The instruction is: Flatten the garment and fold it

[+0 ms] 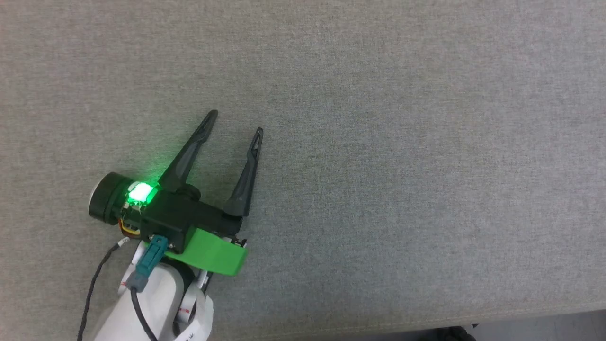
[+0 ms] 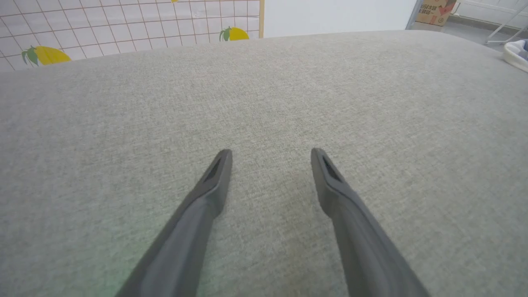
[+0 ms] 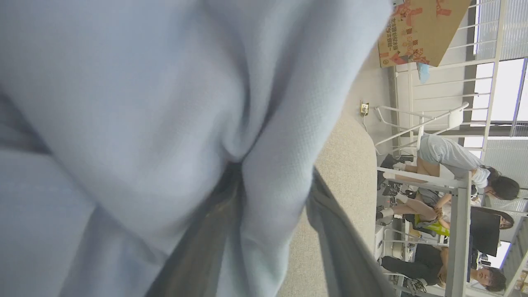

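Grey fabric-covered table stretches beneath the robot's left claw, its two dark fingers spread wide. The right claw stands parted around a bunched fold of the light blue polo shirt above the table. Flattening it well likely means laying it down and drawing opposite edges apart.

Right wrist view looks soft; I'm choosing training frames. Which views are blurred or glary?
Right wrist view: light blue knit garment too close, out of focus. Head view: sharp, green lamp glaring on the left pincer. Left wrist view: crisp, grey fabric surface bowed.
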`<state>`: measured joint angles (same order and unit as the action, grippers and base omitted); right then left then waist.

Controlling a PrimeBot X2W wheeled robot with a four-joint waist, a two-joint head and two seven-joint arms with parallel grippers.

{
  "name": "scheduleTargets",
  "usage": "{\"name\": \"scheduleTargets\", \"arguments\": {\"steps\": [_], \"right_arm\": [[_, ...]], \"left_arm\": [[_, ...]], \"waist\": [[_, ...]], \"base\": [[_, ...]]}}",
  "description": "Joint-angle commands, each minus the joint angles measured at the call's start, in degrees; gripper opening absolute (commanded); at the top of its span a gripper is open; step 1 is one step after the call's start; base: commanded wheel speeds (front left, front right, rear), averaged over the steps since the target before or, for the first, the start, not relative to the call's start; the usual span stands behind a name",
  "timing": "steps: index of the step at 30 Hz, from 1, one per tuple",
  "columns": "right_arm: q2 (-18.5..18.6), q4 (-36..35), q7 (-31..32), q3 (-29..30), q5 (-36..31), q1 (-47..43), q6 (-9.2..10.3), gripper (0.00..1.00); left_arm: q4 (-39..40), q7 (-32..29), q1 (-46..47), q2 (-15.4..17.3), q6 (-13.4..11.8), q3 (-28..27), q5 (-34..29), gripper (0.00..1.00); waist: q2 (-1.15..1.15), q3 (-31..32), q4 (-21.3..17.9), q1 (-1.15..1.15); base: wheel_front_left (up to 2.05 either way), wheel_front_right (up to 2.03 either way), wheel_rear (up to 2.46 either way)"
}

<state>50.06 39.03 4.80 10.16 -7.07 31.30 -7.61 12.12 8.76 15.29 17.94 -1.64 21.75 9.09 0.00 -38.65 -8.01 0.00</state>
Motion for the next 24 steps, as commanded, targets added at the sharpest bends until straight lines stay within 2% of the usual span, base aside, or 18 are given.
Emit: {"name": "scheduleTargets", "arguments": {"steps": [1,6,10,17,21,24], "right_arm": [[-0.3,0.0,-1.2,0.7,-0.9,1.3,0.12,1.00],[-1.2,-1.0,-4.8,-0.1,-2.7,1.7,0.12,1.00],[-2.2,-2.0,-7.1,-4.0,-0.3,2.6,0.12,1.00],[-4.7,-8.9,-9.6,-14.2,10.2,4.9,0.12,1.00],[-6.6,-14.0,-10.7,-17.1,16.8,3.6,0.12,1.00],[-8.9,-17.9,-11.3,-16.7,20.6,1.6,0.12,1.00]], "left_arm": [[-1.1,0.6,0.8,-0.1,-0.3,-0.1,0.2,1.00],[-4.9,2.1,-0.3,-1.0,-0.5,0.2,1.4,1.00],[-8.1,3.1,-1.6,-2.0,-0.9,0.2,2.7,1.00],[-11.7,4.1,-4.9,-1.9,-2.0,-1.5,4.9,1.00],[-12.3,4.1,-6.2,-1.2,-2.6,-2.7,5.9,1.00],[-12.6,3.9,-6.9,-0.8,-3.0,-3.4,6.5,1.00]], "waist": [[0.00,1.5,0.3,0.00],[0.00,7.6,0.8,0.00],[0.00,13.9,1.3,0.00],[0.00,23.9,1.5,0.00],[0.00,28.0,2.3,0.00],[0.00,30.4,3.1,0.00]], "base": [[0.00,0.00,0.00],[0.00,0.00,0.00],[0.00,0.00,0.00],[0.00,0.00,0.00],[0.00,0.00,0.00],[0.00,0.00,0.00]]}}
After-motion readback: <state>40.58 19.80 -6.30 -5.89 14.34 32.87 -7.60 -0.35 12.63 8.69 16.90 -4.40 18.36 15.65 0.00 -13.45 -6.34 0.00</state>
